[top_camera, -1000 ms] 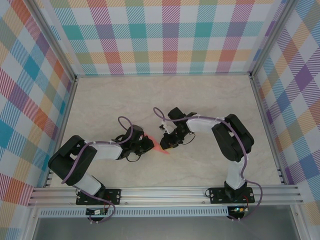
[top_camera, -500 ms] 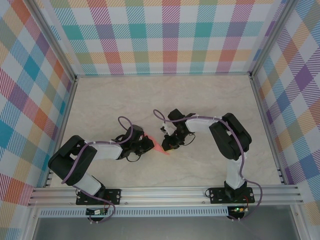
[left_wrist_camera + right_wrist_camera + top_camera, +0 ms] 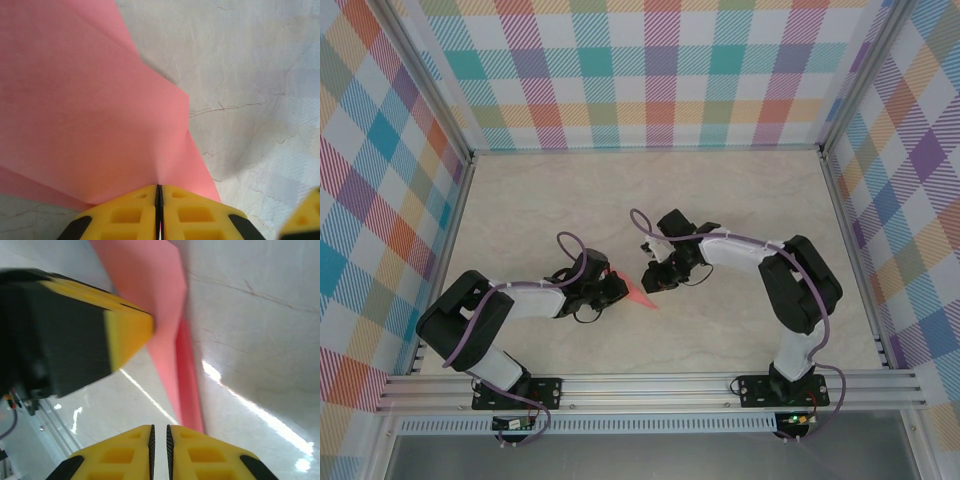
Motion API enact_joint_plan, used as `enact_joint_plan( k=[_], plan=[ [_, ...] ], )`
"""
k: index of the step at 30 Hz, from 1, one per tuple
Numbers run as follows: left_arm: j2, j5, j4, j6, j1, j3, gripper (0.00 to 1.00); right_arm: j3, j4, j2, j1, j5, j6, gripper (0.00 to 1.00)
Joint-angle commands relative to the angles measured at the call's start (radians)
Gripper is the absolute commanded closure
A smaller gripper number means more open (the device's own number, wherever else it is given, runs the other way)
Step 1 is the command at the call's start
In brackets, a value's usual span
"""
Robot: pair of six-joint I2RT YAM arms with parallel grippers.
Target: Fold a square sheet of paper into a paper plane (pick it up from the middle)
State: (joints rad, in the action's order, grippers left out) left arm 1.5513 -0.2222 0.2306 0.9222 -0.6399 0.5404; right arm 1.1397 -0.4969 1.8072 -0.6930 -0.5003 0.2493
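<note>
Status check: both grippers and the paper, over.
Left gripper shut on the folded pink paper. Right gripper slightly open, empty, close beside it. No obstruction seen.

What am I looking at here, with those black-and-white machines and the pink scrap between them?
These are two robot arms, the left arm and the right arm, bolted to a table. One picture looks down from above. The other two come from small cameras on the wrists, so yellow fingers show at the bottom. The left gripper is shut on a folded pink paper, pinching its edge. The right gripper is close beside it, fingers slightly apart with nothing between them.
</note>
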Motion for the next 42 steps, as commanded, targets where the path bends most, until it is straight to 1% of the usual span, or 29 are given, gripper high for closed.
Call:
enact_joint_plan(
  k=[1,5,9,12,18,32,35,42],
  plan=[
    [0.027,0.066,-0.099,-0.01,-0.009,-0.007,0.91,-0.01,0.018,-0.005,-0.053,0.023,0.051,0.88],
    [0.023,0.068,-0.1,-0.006,-0.009,-0.007,0.91,0.022,0.011,0.044,-0.066,0.026,0.064,0.96],
    [0.021,0.072,-0.103,-0.001,-0.009,-0.007,0.91,0.066,-0.009,0.09,-0.085,0.025,0.064,1.0],
    [0.024,0.074,-0.1,0.005,-0.008,-0.008,0.91,0.098,-0.026,0.114,-0.106,0.049,0.079,1.0],
    [0.027,0.08,-0.103,0.01,-0.009,-0.005,0.92,0.133,-0.049,0.157,-0.111,0.123,0.118,1.0],
    [0.03,0.129,-0.179,0.02,-0.009,0.01,0.93,0.122,-0.147,0.167,-0.093,0.228,0.077,1.0],
    [0.035,0.142,-0.205,0.018,-0.01,0.016,0.93,0.115,-0.156,0.153,-0.083,0.229,0.066,1.0],
    [0.06,0.161,-0.245,0.017,-0.009,0.032,0.93,0.068,-0.166,0.133,-0.059,0.189,0.022,1.0]
  ],
)
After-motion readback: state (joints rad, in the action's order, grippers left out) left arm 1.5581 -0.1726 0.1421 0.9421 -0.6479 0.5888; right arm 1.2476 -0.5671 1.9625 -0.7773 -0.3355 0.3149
